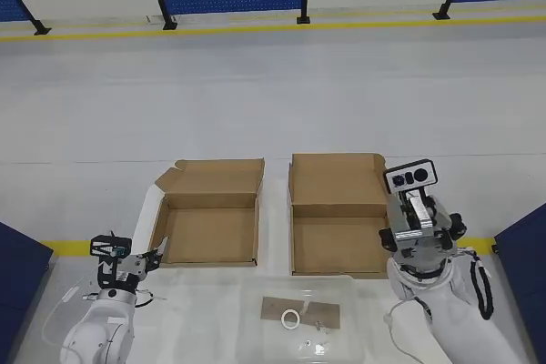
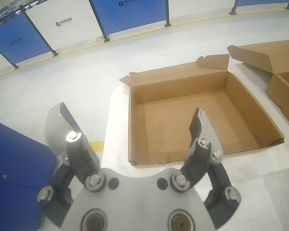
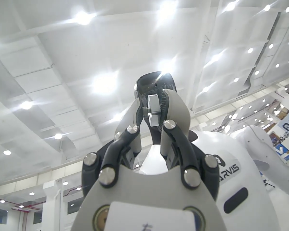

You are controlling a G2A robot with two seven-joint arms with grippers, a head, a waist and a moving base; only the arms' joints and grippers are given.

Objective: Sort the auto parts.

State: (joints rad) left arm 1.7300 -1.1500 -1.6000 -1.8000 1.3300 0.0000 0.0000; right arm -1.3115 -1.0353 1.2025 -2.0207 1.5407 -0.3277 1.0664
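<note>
My right gripper points upward, well to the right of the left box and past the second box. Its jaws are clenched on a small metal part, a silvery, flat-faced block with a stepped edge, pinched across its thin sides. My left gripper sits just beside the left box's near left corner, jaws spread wide and carrying nothing. Nearer me than the left box, a clear plastic tray on the table holds a white ring and smaller bits I can't make out.
</note>
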